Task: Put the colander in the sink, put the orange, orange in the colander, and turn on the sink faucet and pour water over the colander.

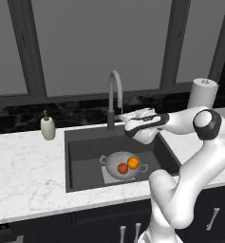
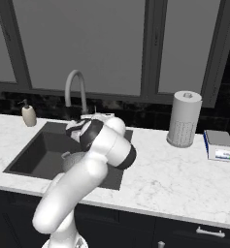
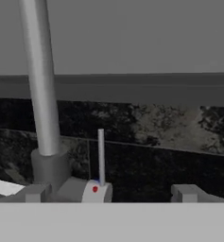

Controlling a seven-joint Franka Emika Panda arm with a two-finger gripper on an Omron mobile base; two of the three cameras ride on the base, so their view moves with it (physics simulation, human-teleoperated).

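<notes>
The silvery colander (image 1: pixel 115 159) sits on the floor of the dark sink (image 1: pixel 80 147). Inside it lie a reddish orange (image 1: pixel 123 168) and a brighter orange (image 1: pixel 133 163). The grey gooseneck sink faucet (image 1: pixel 115 92) rises behind the basin, and no water shows at its spout. My gripper (image 1: pixel 124 116) hovers open just right of the faucet's base, above the sink's back edge. In the hand view the faucet column (image 3: pixel 40 94) stands at left. Its thin upright lever (image 3: pixel 100 156) stands in the gap of my gripper (image 3: pixel 111 194), between the two fingertips (image 3: pixel 35 193).
A beige soap pump bottle (image 1: pixel 48 127) stands on the marble counter (image 1: pixel 23 171) left of the sink. A paper towel roll (image 2: pixel 184 118) and a small scale (image 2: pixel 218 145) stand on the counter at right. Dark window frames rise behind.
</notes>
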